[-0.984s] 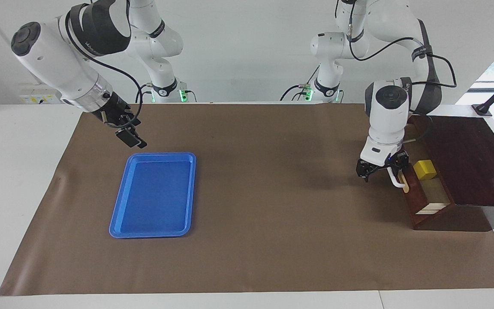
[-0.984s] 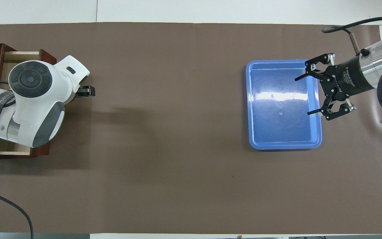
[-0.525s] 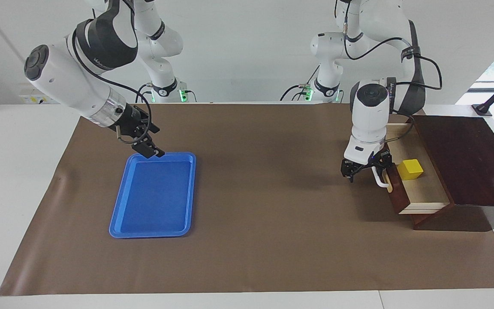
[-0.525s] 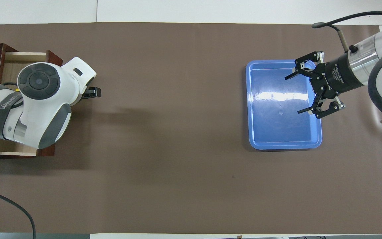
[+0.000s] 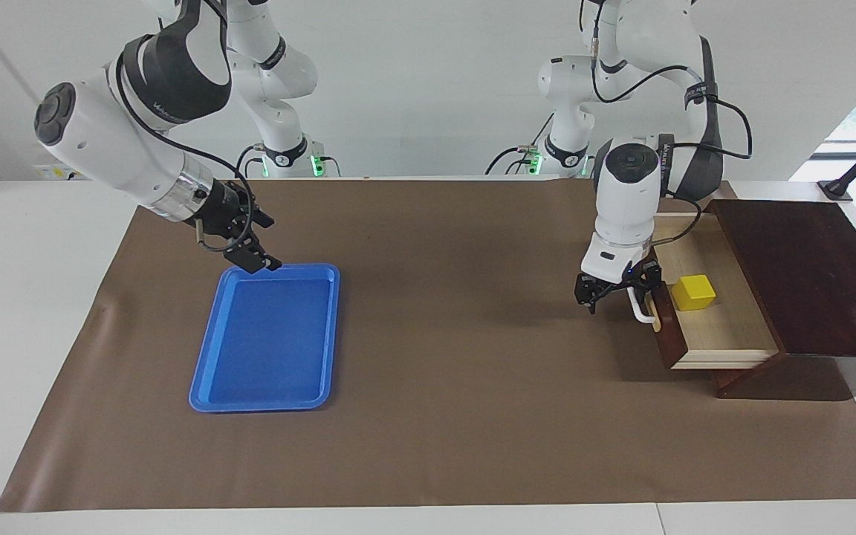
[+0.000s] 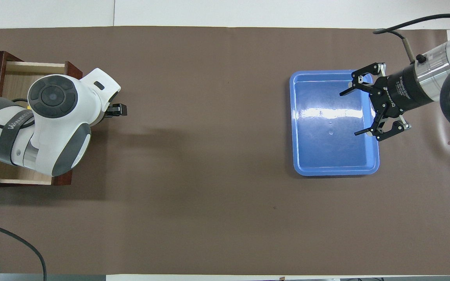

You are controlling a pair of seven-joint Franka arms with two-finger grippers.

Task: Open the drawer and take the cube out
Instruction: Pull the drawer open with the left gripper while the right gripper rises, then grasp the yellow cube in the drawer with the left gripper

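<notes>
The dark reddish-brown drawer (image 5: pixel 725 331) stands pulled well out of its cabinet (image 5: pixel 807 275) at the left arm's end of the table. In its light wood interior lies the yellow cube (image 5: pixel 693 292), close to the drawer front. My left gripper (image 5: pixel 616 296) is low at the white bar handle (image 5: pixel 642 310), its fingers spread, one hooked by the handle. In the overhead view the left wrist covers the cube and most of the drawer (image 6: pixel 18 72). My right gripper (image 6: pixel 350 113) hangs open and holds nothing, over the tray's edge.
A flat blue tray (image 5: pixel 205 386) lies on the brown mat (image 5: pixel 458 416) toward the right arm's end of the table, with nothing in it. A black cable (image 6: pixel 18 242) crosses the mat's corner near the left arm.
The drawer has slid further out toward the table's middle, drawn by my left gripper at the handle, and more of its interior shows. My right gripper stayed over the tray's corner.
</notes>
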